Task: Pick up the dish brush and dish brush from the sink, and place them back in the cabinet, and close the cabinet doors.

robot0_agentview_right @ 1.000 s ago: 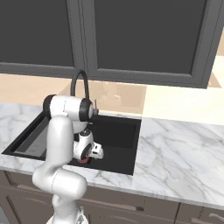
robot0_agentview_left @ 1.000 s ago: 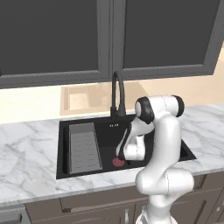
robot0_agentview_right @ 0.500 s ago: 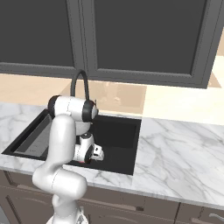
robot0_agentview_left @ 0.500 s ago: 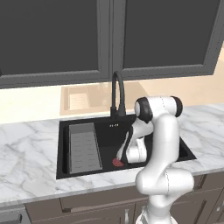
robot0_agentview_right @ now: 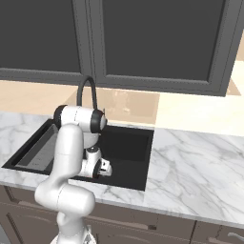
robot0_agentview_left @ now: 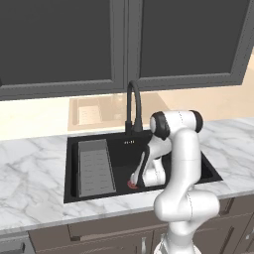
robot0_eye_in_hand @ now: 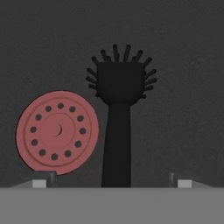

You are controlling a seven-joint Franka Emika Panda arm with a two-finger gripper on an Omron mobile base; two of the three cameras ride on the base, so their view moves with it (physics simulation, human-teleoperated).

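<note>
A: State the location of the black brush [robot0_eye_in_hand: 119, 109].

B: It lies flat on the floor of the sink [robot0_agentview_left: 208, 166], bristle head away from the hand camera, handle running toward it. The red drain [robot0_eye_in_hand: 57, 131] sits just beside the handle, apart from it or barely touching; which cannot be told.

A: State of the end effector [robot0_eye_in_hand: 113, 183]?

B: Released. The fingers [robot0_eye_in_hand: 43, 183] stand wide, one on each side of the handle, with nothing between them but the brush. No contact is visible. In the left base view the arm reaches down into the basin next to the drain.

A: What can go wrong from here?

B: Three faults are likely. One: the handle is thin and lies against the floor, so a shallow descent may close the fingers above it and miss. Two: an off-centre closure may push the handle sideways onto the drain. Three: a grip far from the head may let the brush tip on the lift.

A: Contents of the containers?

B: The sink holds the black brush, the drain and a grey rack [robot0_agentview_left: 95, 168] along one side. The pale shape near the drain is the robot's own gripper. The faucet [robot0_agentview_left: 133, 106] arches over the rear edge. The cabinet doors [robot0_agentview_left: 183, 42] above the marble surface [robot0_agentview_left: 30, 173] appear shut, so the interior cannot be seen.
</note>
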